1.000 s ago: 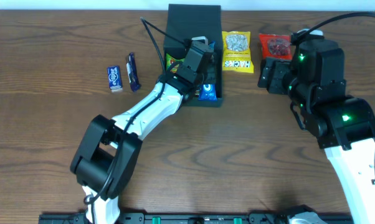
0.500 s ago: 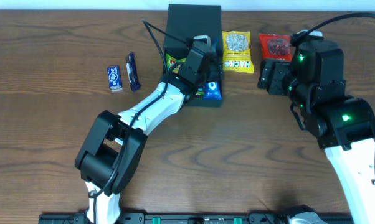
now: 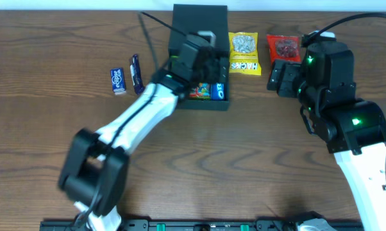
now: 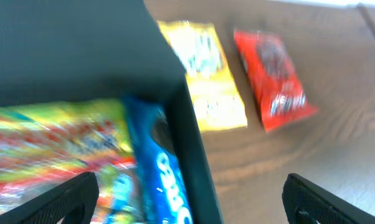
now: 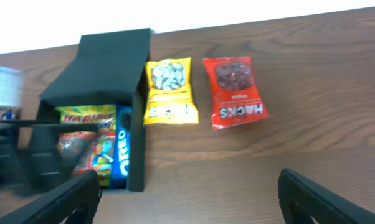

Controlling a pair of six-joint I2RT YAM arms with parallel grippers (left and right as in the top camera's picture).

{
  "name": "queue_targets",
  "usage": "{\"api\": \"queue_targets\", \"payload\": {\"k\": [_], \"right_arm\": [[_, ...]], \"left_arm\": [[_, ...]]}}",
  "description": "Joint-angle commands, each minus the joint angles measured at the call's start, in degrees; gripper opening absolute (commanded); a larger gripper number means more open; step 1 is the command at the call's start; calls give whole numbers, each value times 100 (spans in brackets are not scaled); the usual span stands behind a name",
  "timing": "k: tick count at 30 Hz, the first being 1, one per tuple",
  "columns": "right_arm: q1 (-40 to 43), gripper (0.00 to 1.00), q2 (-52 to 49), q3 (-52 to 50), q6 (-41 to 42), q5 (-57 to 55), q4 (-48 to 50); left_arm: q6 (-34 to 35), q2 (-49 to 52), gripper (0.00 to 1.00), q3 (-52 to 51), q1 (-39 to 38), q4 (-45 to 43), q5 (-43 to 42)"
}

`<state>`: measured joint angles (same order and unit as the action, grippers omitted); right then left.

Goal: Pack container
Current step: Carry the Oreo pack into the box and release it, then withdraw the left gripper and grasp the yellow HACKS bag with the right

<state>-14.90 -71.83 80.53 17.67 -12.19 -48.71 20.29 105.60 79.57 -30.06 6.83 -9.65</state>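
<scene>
A blue Oreo packet (image 3: 217, 90) is lying in the dark rectangular cardboard container (image 3: 199, 19), a yellow snack packet (image 3: 243, 53) lying just right.

This looks like a robot lab. Two robot arms, the left arm (image 3: 135, 119) and the right arm (image 3: 366, 160), stand at a brown wooden surface (image 3: 244, 160). The right arm has small green lights (image 3: 356, 120) glowing on it, and a black cable (image 3: 366, 18) runs off from its top. A black rail (image 3: 199, 226) runs along the near edge of the surface. Behind the surface is a plain white wall (image 5: 268, 6). Snacks are laid out flat in a neat row, like a yellow packet (image 3: 243, 53) and a red packet (image 3: 283, 47), beside a dark box (image 3: 198, 19).
</scene>
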Motion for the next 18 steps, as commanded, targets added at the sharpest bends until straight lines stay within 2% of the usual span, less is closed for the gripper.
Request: {"api": "queue_targets", "payload": {"k": [1, 5, 10, 15, 18], "right_arm": [[133, 92, 57, 39, -111, -345, 103], [330, 93, -35, 35, -417, -343, 413], [527, 96, -424, 35, -560, -214, 807], [682, 95, -1167, 35, -649, 435, 1281], [684, 94, -1805, 35, -935, 520, 1971]], "left_arm": [[-557, -603, 95, 94, 343, 249, 584], [-883, -828, 95, 96, 822, 658, 960], [-901, -964, 95, 94, 1403, 951, 1016], [-901, -986, 95, 94, 1657, 1032, 1008], [-1040, -984, 95, 94, 1665, 1047, 1016]]}}
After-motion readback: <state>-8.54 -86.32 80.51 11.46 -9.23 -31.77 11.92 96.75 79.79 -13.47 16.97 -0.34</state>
